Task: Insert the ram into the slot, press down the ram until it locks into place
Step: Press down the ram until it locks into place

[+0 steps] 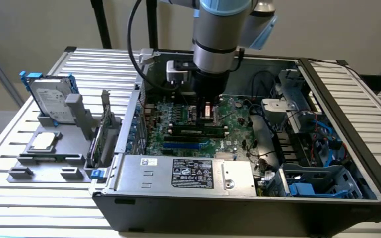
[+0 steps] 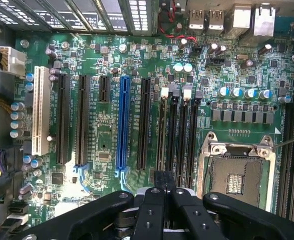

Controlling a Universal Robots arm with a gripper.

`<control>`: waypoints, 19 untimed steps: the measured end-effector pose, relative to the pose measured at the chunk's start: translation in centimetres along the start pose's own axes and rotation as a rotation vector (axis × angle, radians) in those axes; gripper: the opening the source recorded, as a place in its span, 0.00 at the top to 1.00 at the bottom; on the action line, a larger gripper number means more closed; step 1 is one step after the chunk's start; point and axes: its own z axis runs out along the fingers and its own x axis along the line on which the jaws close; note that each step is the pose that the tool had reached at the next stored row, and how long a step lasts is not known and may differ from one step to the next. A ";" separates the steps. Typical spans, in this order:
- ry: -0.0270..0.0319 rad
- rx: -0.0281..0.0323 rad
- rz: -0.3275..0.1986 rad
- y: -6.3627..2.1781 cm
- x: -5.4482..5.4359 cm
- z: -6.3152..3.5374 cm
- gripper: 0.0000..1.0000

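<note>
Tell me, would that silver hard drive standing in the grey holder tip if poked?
Probably not easily: the hard drive stands upright, its bottom seated in the grey holder. Its metal-looking case suggests stiff, fairly heavy. Poked near the top, it might rock.

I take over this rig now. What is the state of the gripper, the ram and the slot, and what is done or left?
Gripper: low over the motherboard, about halfway along the four black slots, beside the processor socket.
Ram: what looks like it lies along the slot row in the exterior view, just in front of the gripper.
Done: the ram seems brought to the slots.
Left: I cannot tell whether it is seated or its clips are locked, so treat pressing down as not confirmed.
</note>
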 end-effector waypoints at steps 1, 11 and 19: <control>-0.0003 0.0010 0.000 0.05 0.0 0.04 0.89; -0.0021 0.0029 0.000 0.12 -0.3 0.21 0.89; -0.0032 0.0039 0.000 0.12 -0.3 0.53 0.89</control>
